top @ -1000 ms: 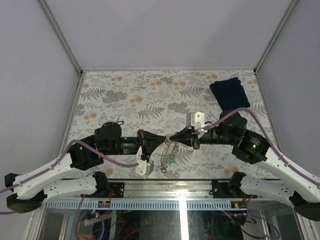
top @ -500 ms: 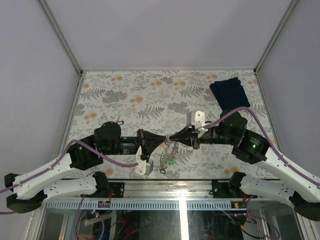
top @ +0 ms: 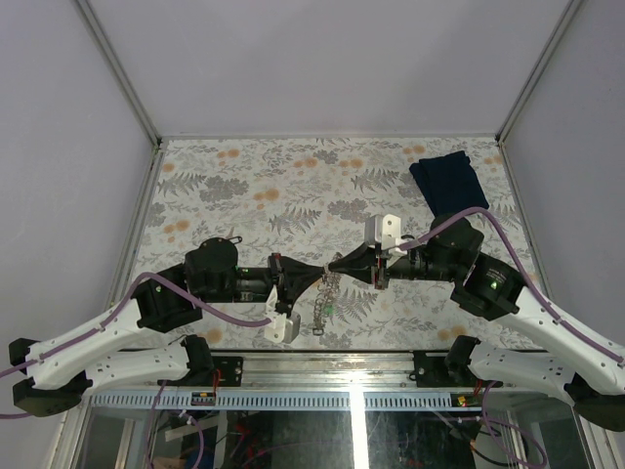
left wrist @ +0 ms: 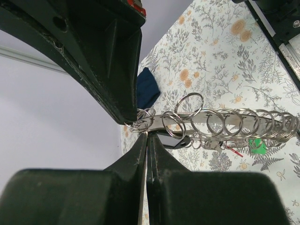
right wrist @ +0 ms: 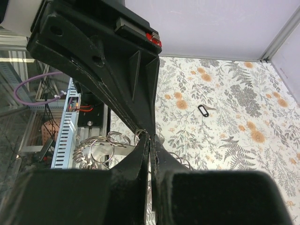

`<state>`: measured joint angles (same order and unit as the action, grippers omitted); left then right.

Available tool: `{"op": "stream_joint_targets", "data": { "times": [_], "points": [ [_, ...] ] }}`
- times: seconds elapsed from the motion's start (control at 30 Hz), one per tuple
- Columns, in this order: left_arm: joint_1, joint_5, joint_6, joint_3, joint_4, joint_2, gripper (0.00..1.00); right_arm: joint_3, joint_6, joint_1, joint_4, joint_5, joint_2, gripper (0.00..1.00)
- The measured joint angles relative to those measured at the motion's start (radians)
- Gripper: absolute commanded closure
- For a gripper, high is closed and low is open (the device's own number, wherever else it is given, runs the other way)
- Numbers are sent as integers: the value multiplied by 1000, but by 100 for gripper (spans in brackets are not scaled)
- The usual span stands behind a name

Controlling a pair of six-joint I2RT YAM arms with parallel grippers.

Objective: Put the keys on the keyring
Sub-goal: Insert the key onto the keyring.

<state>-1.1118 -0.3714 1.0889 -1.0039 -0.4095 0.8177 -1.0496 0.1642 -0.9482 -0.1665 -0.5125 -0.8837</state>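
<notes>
The keyring (top: pixel 323 301) is a silvery chain of rings hanging between my two grippers above the near middle of the table, with a green tag (top: pixel 333 315). In the left wrist view its rings (left wrist: pixel 225 124) stretch right, with a red tag (left wrist: pixel 232 149) and the green tag (left wrist: pixel 255 145). My left gripper (top: pixel 319 273) is shut on the chain's end. A black-headed key (left wrist: pixel 180 140) sits right at its tip; whether it is pinched too I cannot tell. My right gripper (top: pixel 336 266) is shut on the same end, tip to tip. Another black key (top: pixel 231 239) lies on the table just behind the left wrist.
A dark blue folded cloth (top: pixel 449 181) lies at the back right of the floral table (top: pixel 293 186). The metal frame rail (top: pixel 332 363) runs along the near edge under the hanging chain. Grey walls close in the table's left, right and back.
My right gripper has edged left toward the left gripper. The hanging chain has swung slightly left with it. Both grippers stay shut.
</notes>
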Motion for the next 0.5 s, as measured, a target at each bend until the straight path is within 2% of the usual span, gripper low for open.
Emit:
{"op": "stream_joint_targets", "data": {
  "times": [0.5],
  "points": [
    [0, 18, -2, 0, 3, 2, 100, 35, -39, -1, 64, 68, 1, 100]
  ]
}}
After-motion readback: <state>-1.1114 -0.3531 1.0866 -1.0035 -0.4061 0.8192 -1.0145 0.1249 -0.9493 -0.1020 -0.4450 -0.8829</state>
